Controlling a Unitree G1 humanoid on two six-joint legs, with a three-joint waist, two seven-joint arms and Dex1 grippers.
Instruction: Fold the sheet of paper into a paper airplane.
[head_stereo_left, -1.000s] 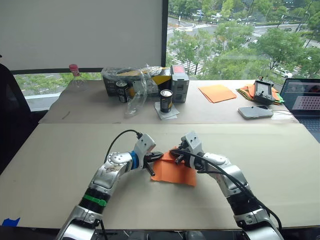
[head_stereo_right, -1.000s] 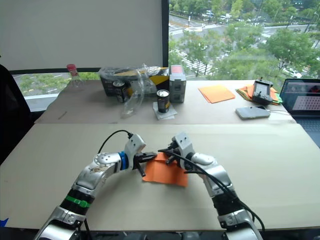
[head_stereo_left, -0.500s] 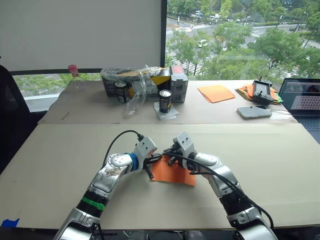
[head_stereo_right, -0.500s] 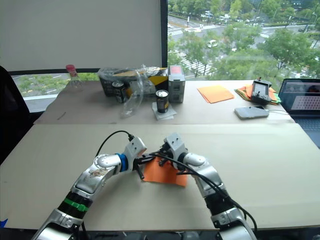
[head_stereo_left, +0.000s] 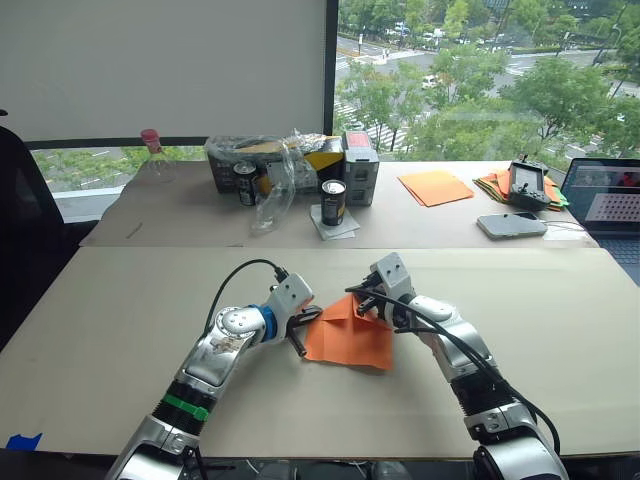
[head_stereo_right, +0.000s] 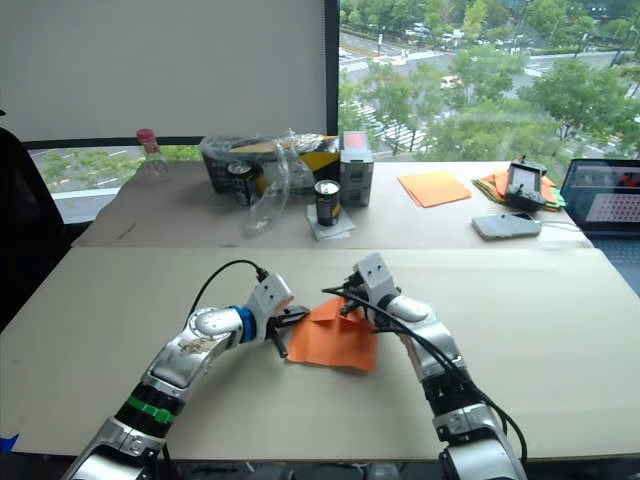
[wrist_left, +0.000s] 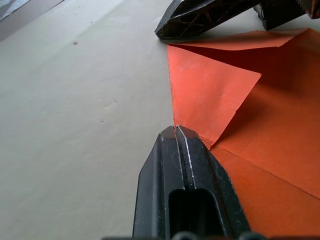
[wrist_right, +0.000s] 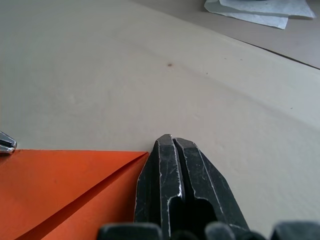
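The sheet of paper (head_stereo_left: 348, 336) was bright orange, with visible crease lines. Both hands, left hand (head_stereo_left: 306, 328) and right hand (head_stereo_left: 368, 300), had black fingers. The surface (head_stereo_left: 120, 300) was plain pale beige. The left arm bore a blue band (head_stereo_left: 270, 319) and a green band (head_stereo_left: 188, 403).

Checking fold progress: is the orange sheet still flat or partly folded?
Partly folded: the sheet of paper has two corner flaps turned over onto it, with creases showing.

Both eye views are looking forward and down from the head toward 12 o'clock, sharing the table (head_stereo_left: 120, 330) and the sheet of paper (head_stereo_left: 350, 335). Each wrist view is peering close along its closed fingers, skimming the tabletop at the paper's edge.
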